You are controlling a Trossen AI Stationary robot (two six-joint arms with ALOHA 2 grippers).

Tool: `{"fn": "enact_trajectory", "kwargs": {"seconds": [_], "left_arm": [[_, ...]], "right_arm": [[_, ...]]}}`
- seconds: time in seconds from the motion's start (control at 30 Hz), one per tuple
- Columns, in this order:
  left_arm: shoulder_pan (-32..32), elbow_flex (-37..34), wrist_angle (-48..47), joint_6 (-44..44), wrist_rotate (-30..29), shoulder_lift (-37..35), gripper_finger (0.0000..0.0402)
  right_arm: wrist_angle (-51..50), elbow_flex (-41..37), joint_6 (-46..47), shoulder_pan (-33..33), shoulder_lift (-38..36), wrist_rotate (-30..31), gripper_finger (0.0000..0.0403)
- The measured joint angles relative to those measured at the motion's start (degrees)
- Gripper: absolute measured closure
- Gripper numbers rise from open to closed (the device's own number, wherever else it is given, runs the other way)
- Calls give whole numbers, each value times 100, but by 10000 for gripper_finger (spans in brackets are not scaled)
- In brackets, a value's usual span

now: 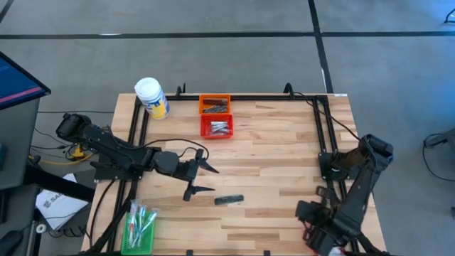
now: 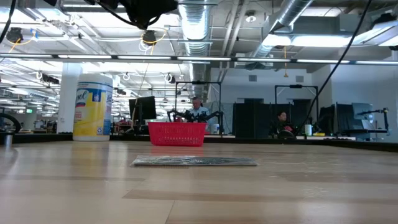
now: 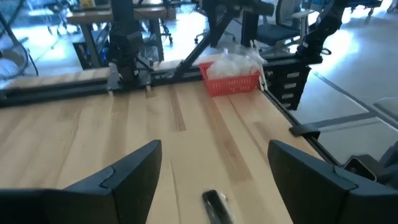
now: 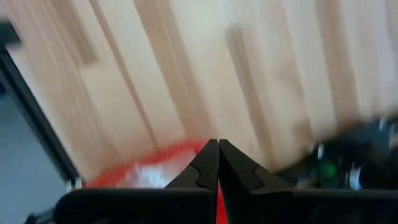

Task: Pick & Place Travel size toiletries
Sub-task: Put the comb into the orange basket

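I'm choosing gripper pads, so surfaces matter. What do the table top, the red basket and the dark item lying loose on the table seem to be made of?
Table top: wood, jointed pale strips with visible grain, light sheen.
Red basket: probably moulded plastic; its wall looks slotted in the low view.
Dark item: flat and thin, with glints, possibly a foil or plastic sachet; can't be sure.
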Motion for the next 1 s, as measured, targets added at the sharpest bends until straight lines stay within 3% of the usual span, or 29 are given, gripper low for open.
{"fn": "enact_trajectory", "kwargs": {"seconds": [0.17,0.3,0.43,0.53,0.7,1.0], "left_arm": [[0,-233,-210,-536,412,0,117],[0,-578,-208,-963,402,2,131],[-18,-710,-200,-1222,363,151,179],[-81,-634,-133,-1230,373,461,242],[-129,-266,-143,-1105,824,1290,377],[-116,564,-734,-1028,900,2709,401]], "right_arm": [[623,0,-1079,-544,0,858,402],[1427,0,-2288,-983,0,1414,402],[2166,0,-3183,-1378,0,2053,402],[2883,-227,-3502,-1652,-4,2442,402],[4368,-1158,-4064,-2010,3,2206,403],[7534,-2780,-4906,-2202,9,1747,403]]}}
